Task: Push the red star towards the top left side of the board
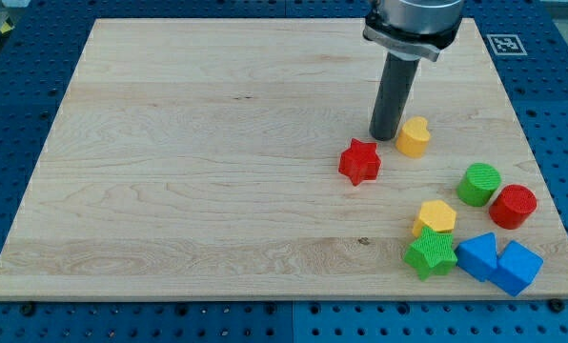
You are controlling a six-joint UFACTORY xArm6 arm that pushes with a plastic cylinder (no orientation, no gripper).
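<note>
The red star [360, 161] lies on the wooden board [189, 162], right of the middle. My tip [386, 137] rests on the board just above and to the right of the red star, a small gap apart. A yellow heart-shaped block [414, 137] sits right beside the tip on its right.
A cluster of blocks lies at the lower right: a green cylinder [478, 184], a red cylinder [513, 206], a yellow block [436, 218], a green star [430, 253] and two blue blocks [477, 256] [516, 268]. A blue pegboard table surrounds the board.
</note>
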